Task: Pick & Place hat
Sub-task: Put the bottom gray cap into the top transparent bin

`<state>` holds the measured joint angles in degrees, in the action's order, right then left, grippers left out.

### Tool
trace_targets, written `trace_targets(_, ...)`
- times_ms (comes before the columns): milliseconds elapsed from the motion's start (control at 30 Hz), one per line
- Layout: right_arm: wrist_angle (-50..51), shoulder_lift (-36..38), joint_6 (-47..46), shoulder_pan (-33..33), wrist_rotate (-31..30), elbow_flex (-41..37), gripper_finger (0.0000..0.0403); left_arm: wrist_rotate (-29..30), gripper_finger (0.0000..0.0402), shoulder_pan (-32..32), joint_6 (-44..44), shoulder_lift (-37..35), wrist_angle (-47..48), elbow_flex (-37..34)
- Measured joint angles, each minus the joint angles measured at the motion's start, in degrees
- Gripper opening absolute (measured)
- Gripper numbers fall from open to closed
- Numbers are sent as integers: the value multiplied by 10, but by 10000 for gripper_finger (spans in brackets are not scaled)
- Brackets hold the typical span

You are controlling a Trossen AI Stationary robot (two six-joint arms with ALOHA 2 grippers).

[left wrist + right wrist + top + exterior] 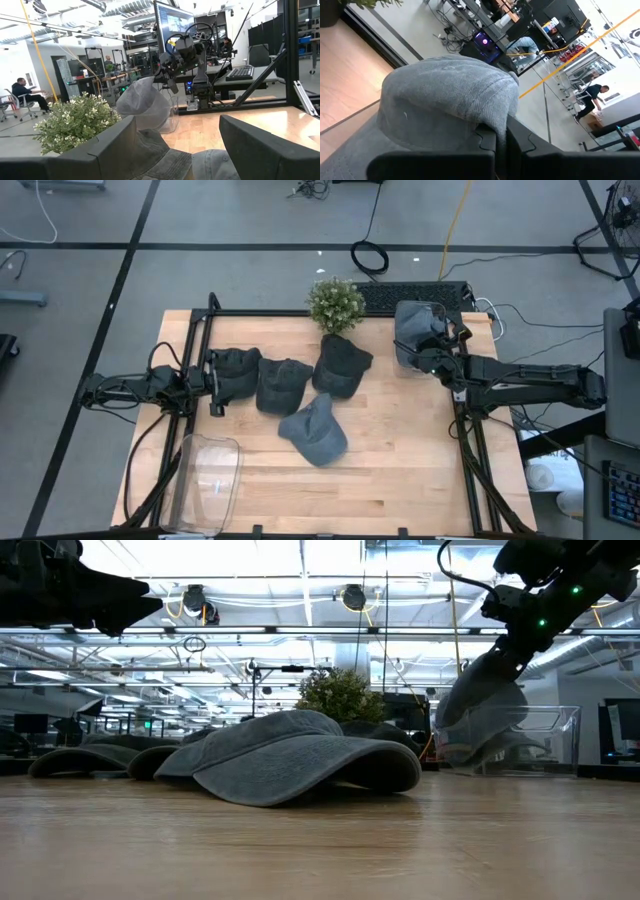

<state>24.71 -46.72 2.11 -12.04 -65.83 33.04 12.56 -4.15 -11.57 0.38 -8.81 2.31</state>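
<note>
The right gripper [432, 352], jaws pinched on a grey hat [415, 330] held off the table at upper right of the high view, seems to be holding still at a drop spot, while the left gripper [210, 385] waits spread at left.

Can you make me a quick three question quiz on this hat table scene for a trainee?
1. True or false: the right tool is shut on a grey hat lifted off the table.
2. How many hats lie on the table? A) two B) four C) six
3. Fill in: the potted plant stands at the table's ____ edge, seen from above.

Key: 1 true. 2 B: three dark hats in a row and one grey hat nearer the front. 3 far. The left tool is open beside the leftmost hat.
</note>
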Motion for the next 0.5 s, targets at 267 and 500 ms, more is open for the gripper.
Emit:
trace_targets(267,0,0,0,0,0,0,25,0,294,0,0,0,0,0)
trace_targets(500,0,0,0,0,-3,0,88,0,294,0,0,0,0,0)
